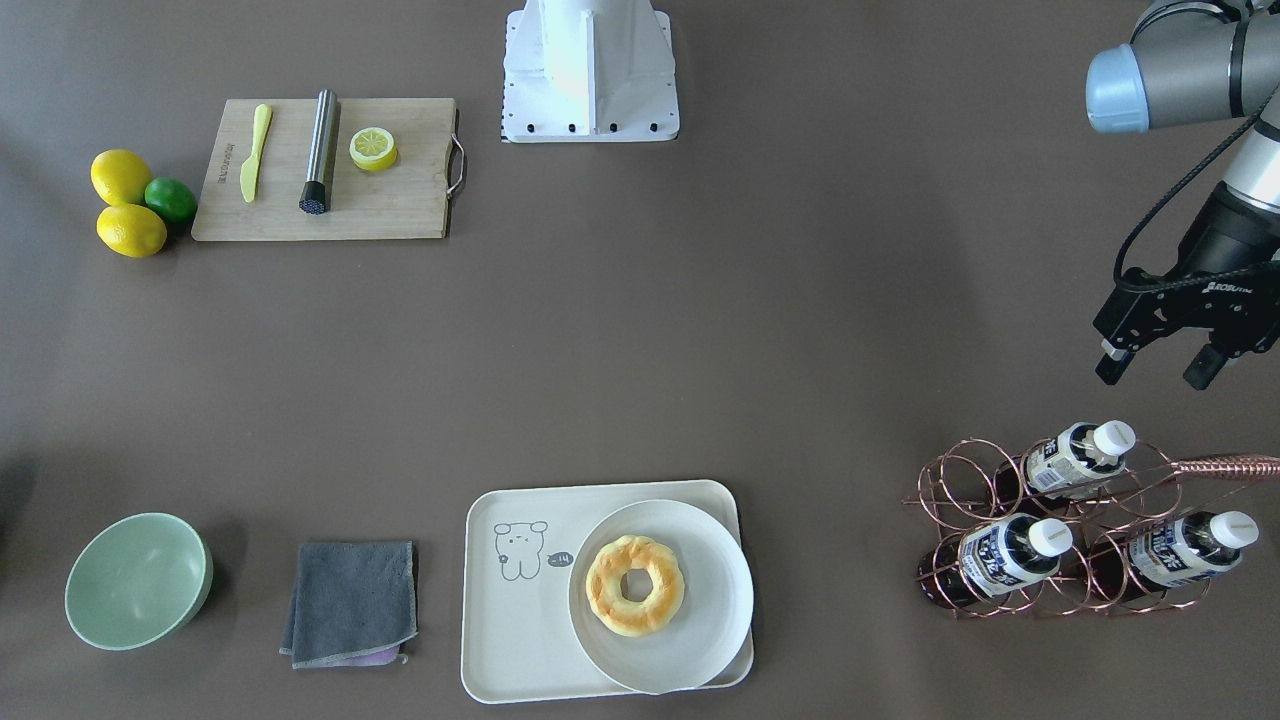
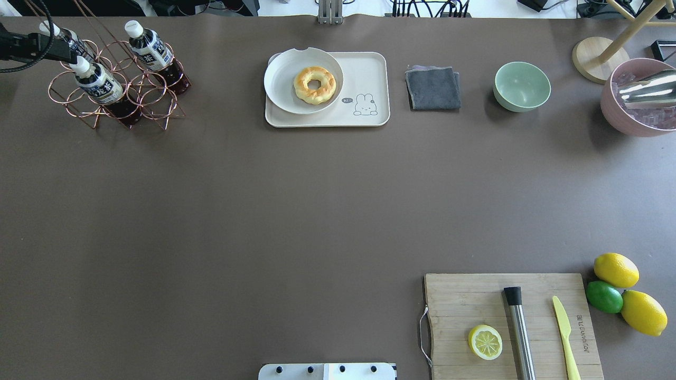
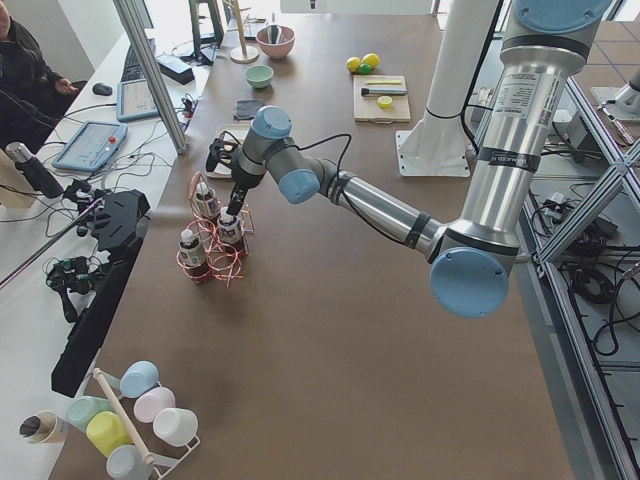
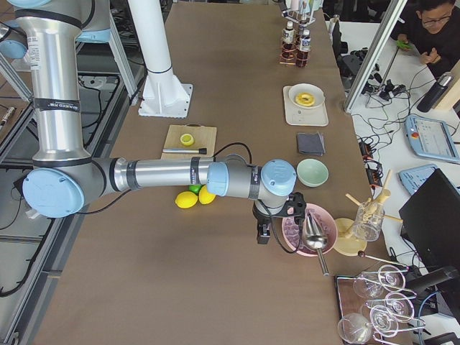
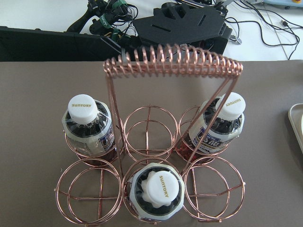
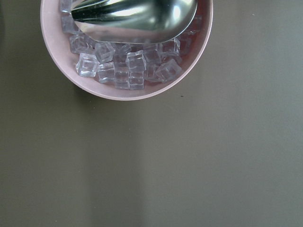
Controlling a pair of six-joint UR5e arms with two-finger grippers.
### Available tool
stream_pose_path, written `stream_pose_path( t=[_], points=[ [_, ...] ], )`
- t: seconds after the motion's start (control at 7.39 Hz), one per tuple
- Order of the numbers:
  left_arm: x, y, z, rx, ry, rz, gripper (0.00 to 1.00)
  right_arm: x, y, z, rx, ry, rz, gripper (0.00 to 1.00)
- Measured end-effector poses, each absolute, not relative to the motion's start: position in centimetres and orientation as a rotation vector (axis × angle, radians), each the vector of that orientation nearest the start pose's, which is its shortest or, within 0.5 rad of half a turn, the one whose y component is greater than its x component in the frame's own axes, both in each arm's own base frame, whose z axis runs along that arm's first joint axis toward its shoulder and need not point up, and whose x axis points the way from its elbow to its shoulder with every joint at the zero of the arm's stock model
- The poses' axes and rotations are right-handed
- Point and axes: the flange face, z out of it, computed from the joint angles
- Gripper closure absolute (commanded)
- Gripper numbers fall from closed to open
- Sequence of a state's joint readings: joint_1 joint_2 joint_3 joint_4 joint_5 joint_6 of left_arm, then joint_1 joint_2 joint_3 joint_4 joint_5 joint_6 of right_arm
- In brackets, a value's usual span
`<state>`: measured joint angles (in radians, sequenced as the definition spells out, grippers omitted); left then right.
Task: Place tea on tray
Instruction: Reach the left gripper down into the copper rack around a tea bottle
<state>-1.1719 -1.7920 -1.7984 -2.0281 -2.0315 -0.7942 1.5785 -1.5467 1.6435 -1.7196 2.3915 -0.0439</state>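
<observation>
Hovering near tea (image 1: 1075, 458), left gripper (image 1: 1155, 372), spread in front view, cropped overhead

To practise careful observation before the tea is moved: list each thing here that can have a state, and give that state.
Left claw: open, empty.
Tea bottles: three, capped, in wire rack.
Tray: partly bare, plate on it.
Plate: holds a doughnut.
Green bowl: empty.
Cloth: folded.
Pink bowl: holds ice cubes, scoop.
Lemon half: cut.
</observation>
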Motion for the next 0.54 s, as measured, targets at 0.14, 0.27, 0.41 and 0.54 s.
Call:
stream_pose_path(
  t=[0.14, 0.27, 0.41, 0.54],
  points=[
    [15.2, -57.5, 38.4, 0.494, 0.846, -0.148, 0.11, 6.4, -49.6, 62.2, -0.027, -0.822, -0.012, 0.00],
    [16.3, -58.0, 38.4, 0.492, 0.840, -0.138, 0.13, 6.4, -49.6, 62.2, -0.028, -0.823, -0.011, 0.00],
    [17.1, -58.4, 38.6, 0.495, 0.825, -0.132, 0.14, 6.4, -49.6, 62.2, -0.028, -0.823, -0.010, 0.00],
    [17.7, -58.5, 39.0, 0.501, 0.809, -0.109, 0.14, 6.4, -49.6, 62.2, -0.028, -0.823, -0.009, 0.00]
  ],
)
